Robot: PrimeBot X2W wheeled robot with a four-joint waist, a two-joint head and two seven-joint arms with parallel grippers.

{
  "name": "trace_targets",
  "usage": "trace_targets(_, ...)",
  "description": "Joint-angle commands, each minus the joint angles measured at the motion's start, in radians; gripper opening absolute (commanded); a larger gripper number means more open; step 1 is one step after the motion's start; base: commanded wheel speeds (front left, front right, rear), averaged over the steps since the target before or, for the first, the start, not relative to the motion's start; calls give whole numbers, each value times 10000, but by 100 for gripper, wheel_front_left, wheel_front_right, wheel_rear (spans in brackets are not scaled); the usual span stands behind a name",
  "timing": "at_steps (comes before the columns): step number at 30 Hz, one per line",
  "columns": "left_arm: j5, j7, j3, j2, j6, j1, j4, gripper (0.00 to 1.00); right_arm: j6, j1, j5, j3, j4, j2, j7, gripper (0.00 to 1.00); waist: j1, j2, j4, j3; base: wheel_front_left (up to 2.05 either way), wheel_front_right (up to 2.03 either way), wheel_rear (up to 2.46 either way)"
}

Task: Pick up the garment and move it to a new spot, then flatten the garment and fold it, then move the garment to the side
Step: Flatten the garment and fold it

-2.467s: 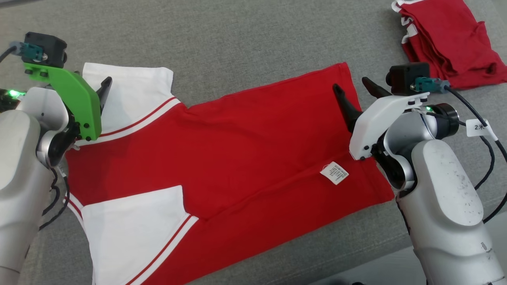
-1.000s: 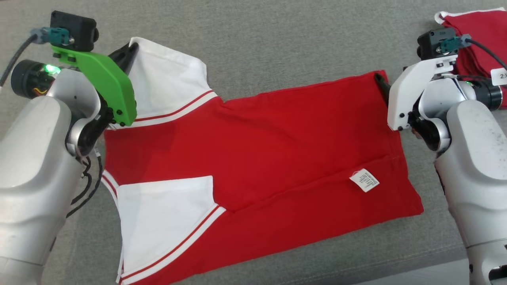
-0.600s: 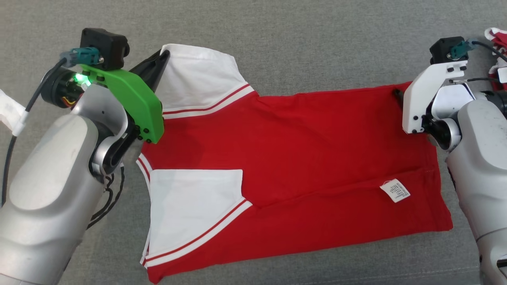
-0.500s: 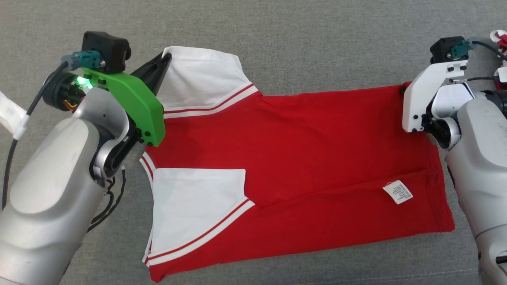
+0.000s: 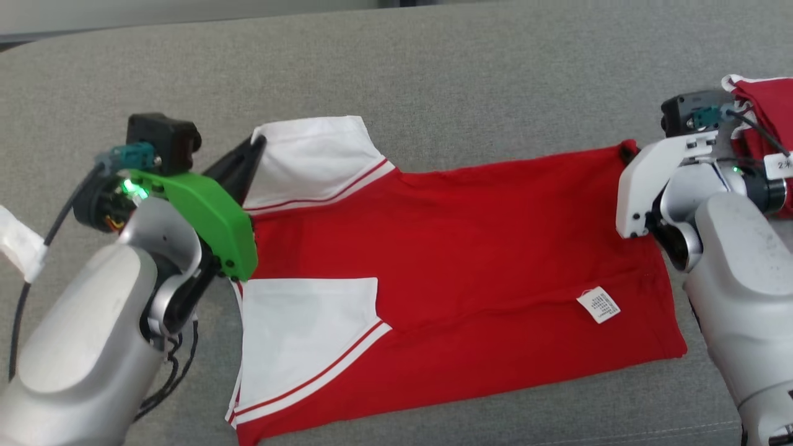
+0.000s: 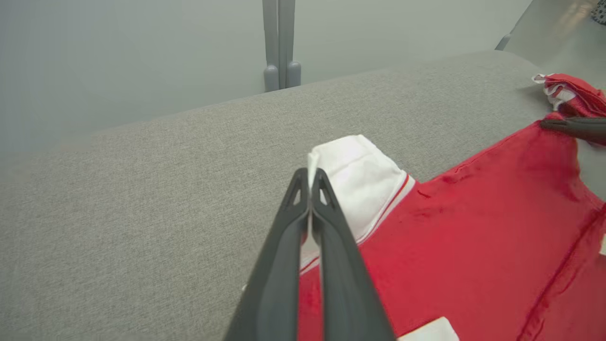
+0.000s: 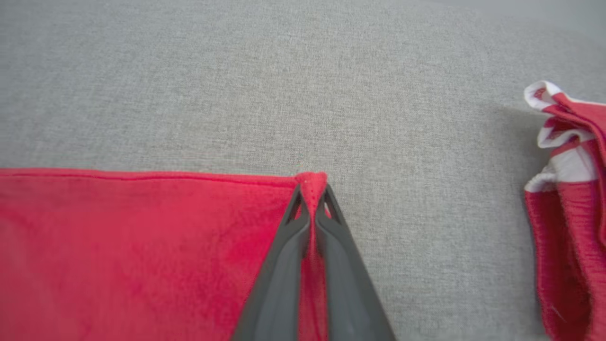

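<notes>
left gripper (image 6: 310, 176): fingers closed on the far edge of the white sleeve (image 6: 362, 177), cloth pinched between the tips. in the head view the left gripper (image 5: 251, 148) sits at the sleeve's outer corner, raised above the surface.

right gripper (image 7: 310, 189): fingers closed on the far hem corner (image 7: 311, 180), a small red peak of cloth standing between the tips. in the head view it (image 5: 627, 150) is at the garment's far right corner.

garment (image 5: 471, 248): a red shirt with white sleeves, lying spread across the grey cushion (image 5: 433, 74), collar end to the robot's left and hem to its right. the body is smooth and largely flat. the near sleeve (image 5: 310, 322) lies folded in over the red body. a crease (image 5: 495, 310) runs from it toward the label (image 5: 598, 305); whether this marks a finished fold cannot be told.

pile (image 5: 762, 105): other red and white cloth, bunched well apart from the hem corner, beyond the right gripper.

progress, as judged: the move to a new spot and the flattening look done. both far corners are gripped, which suits the start of a fold that brings the far edge toward the near one. that fold is not yet made, any further folds remain, and the garment is not yet moved to the side.
</notes>
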Motion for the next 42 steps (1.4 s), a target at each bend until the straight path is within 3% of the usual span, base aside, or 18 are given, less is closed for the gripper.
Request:
trace_targets(1, -21, -15, -23, 215, 59, 444, -271, 0, -20, 432, 131, 128, -193, -147, -121, 0, 0, 0, -72, -493, 0, 0, 0)
trace_targets(6, -135, 362, -121, 856, 313, 1552, -1530, 0, -20, 1318, 440, 576, -956, -600, 250, 0, 0, 0, -46, -938, 0, 0, 0)
trace_targets(15, -536, 1185, -209, 1853, 1111, 3433, -3584, 0, -20, 3001, 1151, 905, -3468, -1619, 2047, 0, 0, 0, 118, -1601, 0, 0, 0)
trace_targets(21, -681, 1171, -403, 1966, 1517, 4466, -4042, 0, -20, 4251, 1360, 469, -5010, -1927, 2775, 0, 0, 0, 200, -1685, 0, 0, 0)
trace_targets(32, -808, 862, -806, 1703, 1726, 5565, -3641, 0, -20, 5894, 1004, -157, -6249, -1511, 2993, 0, 0, 0, 209, -1740, 0, 0, 0)
trace_targets(33, -877, 916, -850, 1673, 1743, 5639, -3554, 0, -20, 5974, 979, -170, -6258, -1482, 2966, 9, 0, 0, 205, -1756, 0, 0, 0)
trace_targets(35, -916, 916, -918, 1623, 1714, 5682, -3465, 0, -20, 6123, 908, -234, -6278, -1397, 2870, 44, 0, 0, 193, -1804, 0, 0, 0)
trace_targets(36, -942, 792, -853, 1565, 1784, 5716, -3408, 12, -20, 6235, 877, -265, -6283, -1368, 2813, 90, 0, 0, 189, -1835, 0, 0, 0)
trace_targets(37, -947, 739, -844, 1546, 1800, 5778, -3369, 77, -20, 6328, 853, -301, -6296, -1346, 2763, 100, 0, 0, 182, -1862, 0, 0, 0)
trace_targets(38, -960, 686, -860, 1540, 1819, 5885, -3332, 97, -20, 6443, 871, -366, -6335, -1285, 2703, 100, 0, 0, 171, -1902, 0, 0, 0)
trace_targets(42, -1062, 460, -671, 1675, 2068, 6276, -3461, 100, -20, 7091, 821, -774, -6739, -1202, 2524, 100, 0, 0, 130, -2062, 0, 0, 0)
